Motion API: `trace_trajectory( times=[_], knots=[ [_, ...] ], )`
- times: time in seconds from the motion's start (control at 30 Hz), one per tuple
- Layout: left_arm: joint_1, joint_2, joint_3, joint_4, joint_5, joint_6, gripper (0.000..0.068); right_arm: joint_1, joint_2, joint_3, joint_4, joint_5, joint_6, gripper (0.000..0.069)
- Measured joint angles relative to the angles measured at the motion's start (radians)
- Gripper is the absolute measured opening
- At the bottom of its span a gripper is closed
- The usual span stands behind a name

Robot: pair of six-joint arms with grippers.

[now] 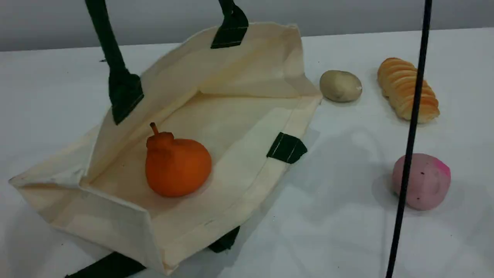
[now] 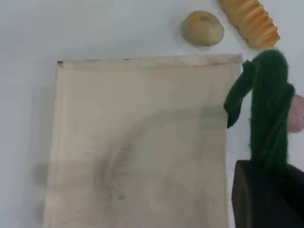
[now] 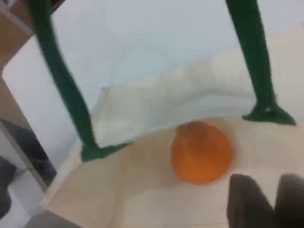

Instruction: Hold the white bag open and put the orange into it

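1. One item of the task is already placed: the orange (image 1: pixel 177 168) lies inside the white bag (image 1: pixel 239 127), on the lower panel toward the near-left end, stem pointing far.
2. Left gripper (image 2: pixel 266 197): pinching the green handle (image 2: pixel 268 109), which runs taut up out of the scene view and holds the upper panel raised.
3. Right gripper (image 3: pixel 263 199): hovers well above the bag, out of the scene view, touching nothing, its two fingertips close together with a narrow gap; whether fully pressed together cannot be told.
4. Risk: if the handle slips or is let go abruptly, the raised panel would likely drop onto the orange and may nudge it toward the open edge.
5. Risk: a careless upward move of the right gripper could catch the handle strands on either side.
6. Surroundings on the desk, right of the bag: a potato (image 1: pixel 340 85) close by at the far side, a ridged bread loaf (image 1: pixel 408 88) farther right, a pink ball (image 1: pixel 422 181) nearer. None obstructs the bag.
7. A black cable (image 1: pixel 411 139) hangs across the right side, well apart from the bag.
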Motion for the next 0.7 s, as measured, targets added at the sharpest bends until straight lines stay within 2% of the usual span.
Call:
trace_trajectory(
  times=[0.13,0.33,0.47,0.6,0.7],
  knots=[
    [0.0,0.007,0.0,-0.003,0.011,0.0,0.0073,0.0,-0.058,0.0,-0.02,0.022,0.025,0.0111],
    [-0.012,0.007,0.0,-0.019,0.018,0.023,0.0097,0.0,-0.158,0.0,-0.135,0.021,0.131,0.0107],
    [-0.041,0.007,0.0,-0.021,0.025,0.05,0.0186,0.0,-0.219,0.0,-0.207,0.026,0.191,0.0107],
    [-0.043,0.011,0.001,-0.021,0.033,0.06,0.0315,0.0,-0.275,0.0,-0.27,0.054,0.24,0.0107],
    [-0.043,0.014,0.001,-0.019,0.082,0.059,0.0373,0.0,-0.323,0.0,-0.322,0.083,0.277,0.0107]
  ],
)
